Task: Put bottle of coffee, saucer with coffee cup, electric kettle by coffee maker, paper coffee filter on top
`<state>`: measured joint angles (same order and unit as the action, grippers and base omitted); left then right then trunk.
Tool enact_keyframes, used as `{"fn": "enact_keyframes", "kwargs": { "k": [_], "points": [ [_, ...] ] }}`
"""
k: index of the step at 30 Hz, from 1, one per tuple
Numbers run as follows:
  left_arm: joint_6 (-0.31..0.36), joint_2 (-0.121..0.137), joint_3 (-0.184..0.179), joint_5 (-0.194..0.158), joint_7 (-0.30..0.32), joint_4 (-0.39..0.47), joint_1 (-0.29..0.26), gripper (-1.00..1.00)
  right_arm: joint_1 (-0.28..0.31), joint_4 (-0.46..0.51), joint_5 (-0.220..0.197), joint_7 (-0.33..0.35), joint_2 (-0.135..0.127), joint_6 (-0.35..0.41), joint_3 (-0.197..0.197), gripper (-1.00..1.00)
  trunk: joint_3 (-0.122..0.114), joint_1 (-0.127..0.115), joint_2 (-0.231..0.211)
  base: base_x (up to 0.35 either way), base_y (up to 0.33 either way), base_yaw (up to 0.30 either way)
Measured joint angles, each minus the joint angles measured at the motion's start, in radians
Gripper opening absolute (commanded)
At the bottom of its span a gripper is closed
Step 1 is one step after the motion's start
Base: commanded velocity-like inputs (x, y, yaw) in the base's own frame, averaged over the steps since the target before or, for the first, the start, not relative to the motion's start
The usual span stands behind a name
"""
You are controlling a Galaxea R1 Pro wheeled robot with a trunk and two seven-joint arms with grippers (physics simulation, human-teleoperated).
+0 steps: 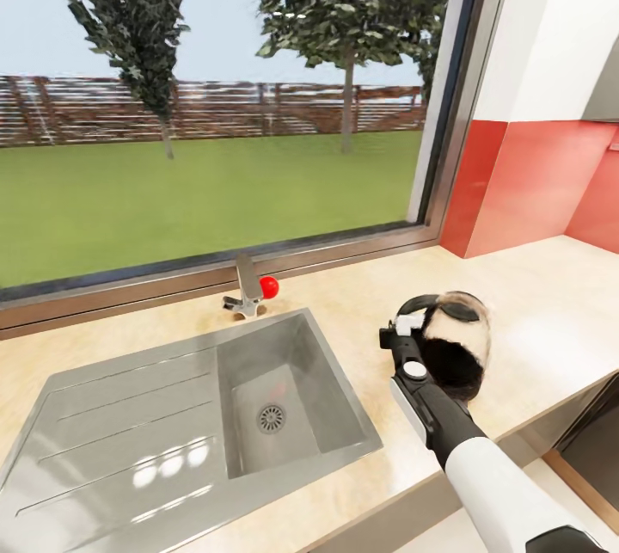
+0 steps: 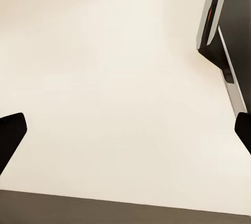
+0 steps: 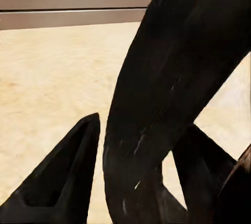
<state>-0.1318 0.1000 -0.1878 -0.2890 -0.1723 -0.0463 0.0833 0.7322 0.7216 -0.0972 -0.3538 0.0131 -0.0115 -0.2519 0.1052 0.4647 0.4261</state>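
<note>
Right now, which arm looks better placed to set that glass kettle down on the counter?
The right. Its gripper is at the kettle's handle, fingers either side, with the kettle over the countertop beside the sink. The left gripper is open, facing a plain pale surface.

The countertop point(image 1: 533, 295) carries a steel sink point(image 1: 172, 424) set into it and the electric kettle point(image 1: 456, 342).

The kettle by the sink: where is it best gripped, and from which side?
By its black loop handle, from the robot's side. The kettle has a rounded glass body, a poor grip; the handle is narrow and faces the right gripper, whose fingers already straddle it.
</note>
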Motion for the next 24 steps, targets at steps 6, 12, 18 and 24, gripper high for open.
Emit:
{"fn": "enact_keyframes", "kwargs": {
  "k": [6, 12, 18, 24],
  "points": [
    [0.0, 0.0, 0.0, 0.0, 0.0, 0.0, 0.002, 1.0, 0.0, 0.002, 0.003, -0.001, 0.0, 0.001, 0.0, -1.0, 0.0, 0.0, 0.0, 0.0, 0.0, 0.0],
    [0.0, 0.0, 0.001, 0.0, 0.0, 0.0, 0.002, 1.0, 0.0, 0.003, 0.001, 0.001, 0.0, 0.001, 0.0, -1.0, 0.0, 0.0, 0.0, 0.0, 0.0, 0.0],
    [0.0, 0.0, 0.0, 0.0, 0.0, 0.0, 0.002, 1.0, 0.0, 0.005, 0.001, 0.001, 0.0, 0.001, 0.0, -1.0, 0.0, 0.0, 0.0, 0.0, 0.0, 0.0],
    [0.0, 0.0, 0.001, 0.0, 0.0, 0.0, 0.002, 1.0, 0.0, 0.005, 0.0, 0.001, 0.001, 0.001, 0.0, -1.0, 0.0, 0.0, 0.0, 0.0, 0.0, 0.0]
  ]
}}
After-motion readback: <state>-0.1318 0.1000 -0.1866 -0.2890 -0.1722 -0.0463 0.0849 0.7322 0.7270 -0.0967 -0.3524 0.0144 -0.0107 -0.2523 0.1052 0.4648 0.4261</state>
